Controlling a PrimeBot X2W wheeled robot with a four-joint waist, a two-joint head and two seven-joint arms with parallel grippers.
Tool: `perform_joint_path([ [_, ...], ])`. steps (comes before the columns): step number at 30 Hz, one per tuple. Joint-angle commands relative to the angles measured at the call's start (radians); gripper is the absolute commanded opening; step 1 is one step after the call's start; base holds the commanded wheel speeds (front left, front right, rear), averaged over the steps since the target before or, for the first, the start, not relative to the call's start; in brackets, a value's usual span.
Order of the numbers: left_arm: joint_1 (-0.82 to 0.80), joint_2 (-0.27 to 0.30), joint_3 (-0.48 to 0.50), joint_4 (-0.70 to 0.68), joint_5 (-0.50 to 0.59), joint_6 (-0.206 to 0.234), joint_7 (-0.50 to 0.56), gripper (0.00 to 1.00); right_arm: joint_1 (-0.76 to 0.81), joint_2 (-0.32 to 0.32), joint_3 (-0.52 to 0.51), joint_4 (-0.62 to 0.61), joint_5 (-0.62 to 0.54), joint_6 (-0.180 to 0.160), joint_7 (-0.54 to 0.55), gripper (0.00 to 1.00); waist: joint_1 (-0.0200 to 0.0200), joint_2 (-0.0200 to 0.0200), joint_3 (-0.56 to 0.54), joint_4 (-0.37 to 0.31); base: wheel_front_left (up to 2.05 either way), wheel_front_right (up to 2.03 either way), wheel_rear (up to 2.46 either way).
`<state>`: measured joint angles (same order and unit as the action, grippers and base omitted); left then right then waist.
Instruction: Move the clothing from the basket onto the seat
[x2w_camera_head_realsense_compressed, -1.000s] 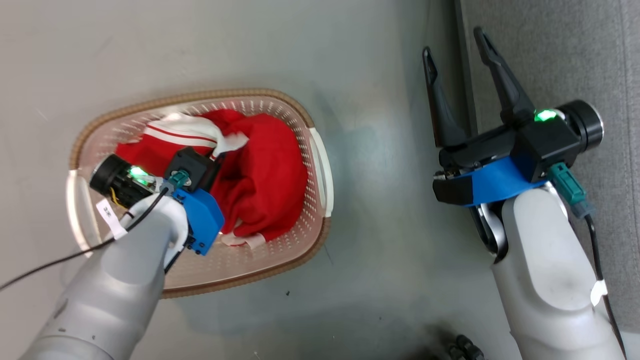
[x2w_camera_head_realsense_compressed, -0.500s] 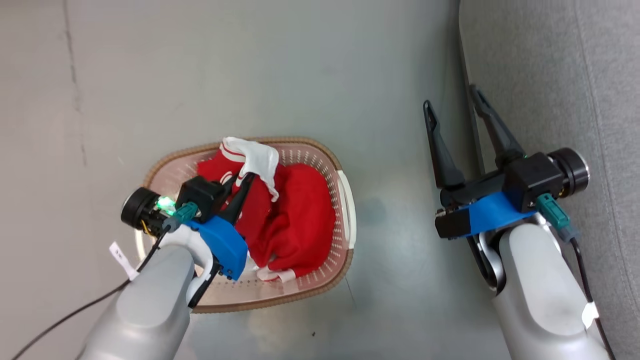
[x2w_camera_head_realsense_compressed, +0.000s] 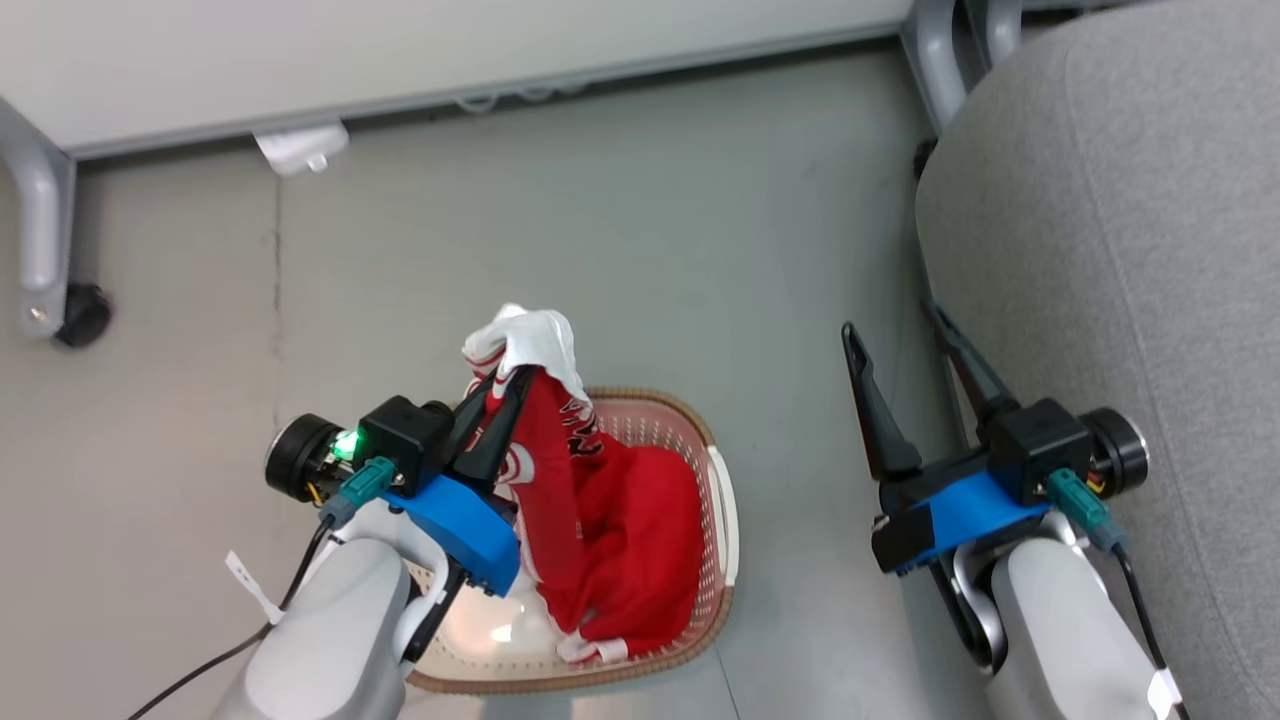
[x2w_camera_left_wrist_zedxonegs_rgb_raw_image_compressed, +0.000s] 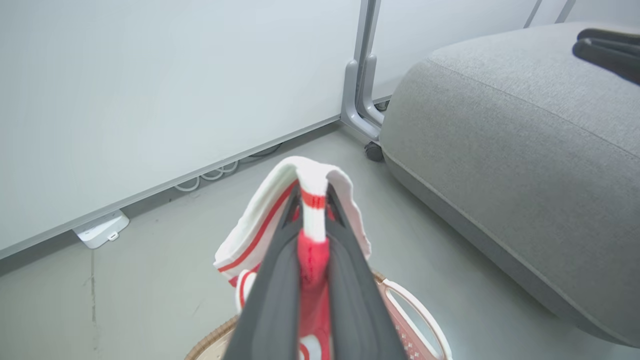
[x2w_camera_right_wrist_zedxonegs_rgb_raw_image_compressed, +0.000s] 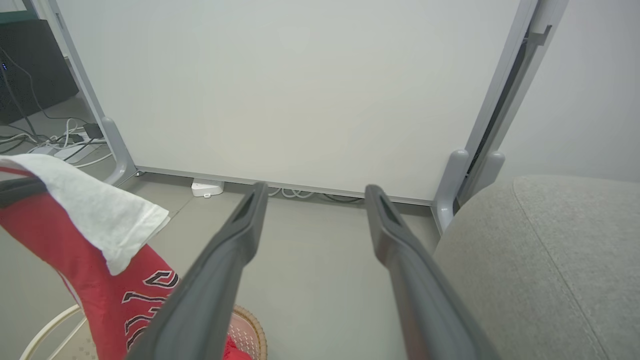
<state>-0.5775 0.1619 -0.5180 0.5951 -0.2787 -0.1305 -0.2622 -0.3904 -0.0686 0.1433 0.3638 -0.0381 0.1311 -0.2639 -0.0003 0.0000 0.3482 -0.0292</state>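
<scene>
Your left hand is clamped on the striped clothing, held above the basket, seemingly clear of its rim; the seat stands near.

grey floor, white wheeled partition

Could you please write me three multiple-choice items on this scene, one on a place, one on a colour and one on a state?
1. For the robot, on which side of the basket does the seat stand?
A. Left
B. Right
C. Under it

2. What colour is the part of the striped garment folded over the tips of the left tool?
A. White
B. Blue
C. Black

3. How is the right tool?
A. Shut on the basket handle
B. Shut on cloth
C. Open and empty

Answers:
1 B, the grey seat lies along the head view's right side.
2 A, a white fold drapes over the shut tool.
3 C, it gapes wide with nothing between.
</scene>
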Motion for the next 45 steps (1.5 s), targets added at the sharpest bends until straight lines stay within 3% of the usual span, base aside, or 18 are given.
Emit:
perform_joint_path([
  [1, 0.013, -0.002, 0.005, -0.01, 0.006, 0.002, -0.004, 0.0, 0.019, -0.005, 0.003, 0.005, 0.006, -0.001, -0.001, 1.0, 0.0003, 0.0, -0.053, 0.013, 0.0, 0.0, 0.0],
  [21, -0.012, -0.053, -0.054, -0.138, 0.006, 0.001, -0.004, 0.0, 0.211, 0.0, 0.038, 0.043, 0.051, -0.001, -0.001, 1.0, 0.0003, 0.0, -0.334, 0.021, 0.0, 0.0, 0.0],
  [34, -0.029, -0.036, -0.097, -0.193, 0.0, 0.0, -0.004, 0.0, 0.236, -0.012, 0.07, 0.035, 0.062, -0.001, -0.001, 1.0, 0.0003, 0.0, -0.372, 0.03, 0.0, 0.0, 0.0],
  [45, -0.036, -0.044, -0.122, -0.199, -0.001, 0.0, -0.004, 0.0, 0.169, -0.046, 0.218, 0.04, 0.078, -0.001, -0.001, 1.0, 0.0003, 0.0, -0.364, 0.056, 0.0, 0.0, 0.0],
])
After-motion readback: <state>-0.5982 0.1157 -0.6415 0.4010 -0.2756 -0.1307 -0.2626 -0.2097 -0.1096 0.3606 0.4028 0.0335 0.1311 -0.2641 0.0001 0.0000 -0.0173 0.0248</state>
